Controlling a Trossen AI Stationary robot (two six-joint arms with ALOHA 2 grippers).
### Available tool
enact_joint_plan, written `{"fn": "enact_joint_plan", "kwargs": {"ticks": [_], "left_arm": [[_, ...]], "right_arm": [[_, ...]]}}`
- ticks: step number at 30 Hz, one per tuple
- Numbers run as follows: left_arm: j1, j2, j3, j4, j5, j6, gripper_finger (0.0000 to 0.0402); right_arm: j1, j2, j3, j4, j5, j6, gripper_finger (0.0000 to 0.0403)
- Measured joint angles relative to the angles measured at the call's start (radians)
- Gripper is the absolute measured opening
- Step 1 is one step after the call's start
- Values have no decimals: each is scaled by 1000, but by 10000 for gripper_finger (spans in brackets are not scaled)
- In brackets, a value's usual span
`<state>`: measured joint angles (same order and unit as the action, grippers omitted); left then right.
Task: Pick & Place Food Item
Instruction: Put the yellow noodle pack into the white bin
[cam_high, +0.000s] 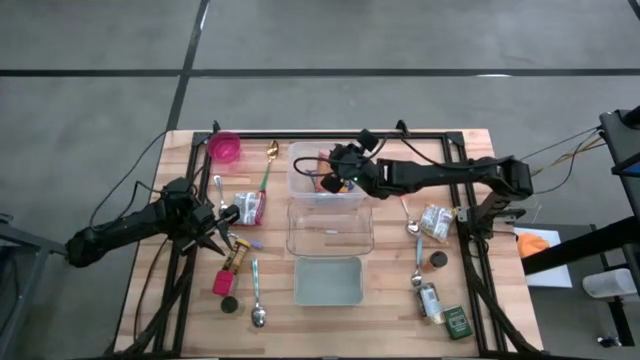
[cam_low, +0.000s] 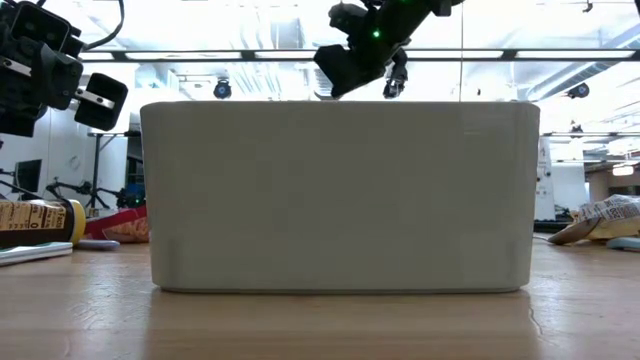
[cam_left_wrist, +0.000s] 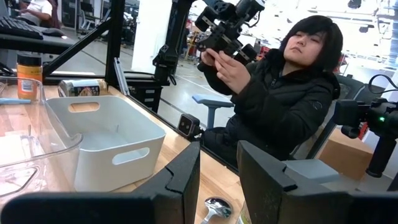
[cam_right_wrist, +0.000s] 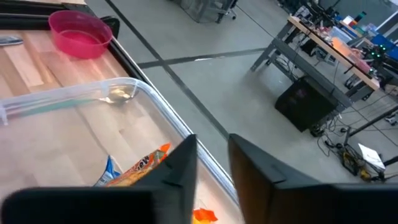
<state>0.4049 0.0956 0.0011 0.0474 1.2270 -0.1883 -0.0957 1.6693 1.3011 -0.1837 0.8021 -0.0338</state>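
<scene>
A: Risk from here?
B: Possible snag. Note right fingers (cam_right_wrist: 261, 168) narrowly apart over clear bin (cam_high: 300, 160), pinching nothing; crinkly orange-blue packet (cam_right_wrist: 134, 169) lying inside, just under them. Could catch thin film, or skid it along slick rigid plastic.
A: Left side?
B: Note left fingers (cam_left_wrist: 180, 177) narrowly apart, empty, near glossy red pouch (cam_high: 250, 208).

- Table (cam_high: 180, 170): pale wood planks, matt.
- Bin at twelve o'clock (cam_high: 305, 160): clear glossy plastic.
- White tub (cam_low: 336, 195): smooth matt plastic.
- Spoon (cam_high: 257, 292): shiny metal.
- Pink bowl (cam_right_wrist: 79, 33): glossy plastic.
</scene>
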Motion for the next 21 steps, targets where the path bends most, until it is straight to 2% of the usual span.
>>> {"fn": "enact_joint_plan", "kwargs": {"ticks": [5,9,16,21], "left_arm": [[0,0,0,0,0,0,111],[0,0,0,0,0,0,111],[0,0,0,0,0,0,111],[0,0,0,0,0,0,111]], "right_arm": [[4,0,-2,-4,-20,-34,165],[4,0,-2,-11,-19,-23,197],[4,-7,-2,-46,-9,-22,206],[15,-10,-2,-111,111,-19,206]]}}
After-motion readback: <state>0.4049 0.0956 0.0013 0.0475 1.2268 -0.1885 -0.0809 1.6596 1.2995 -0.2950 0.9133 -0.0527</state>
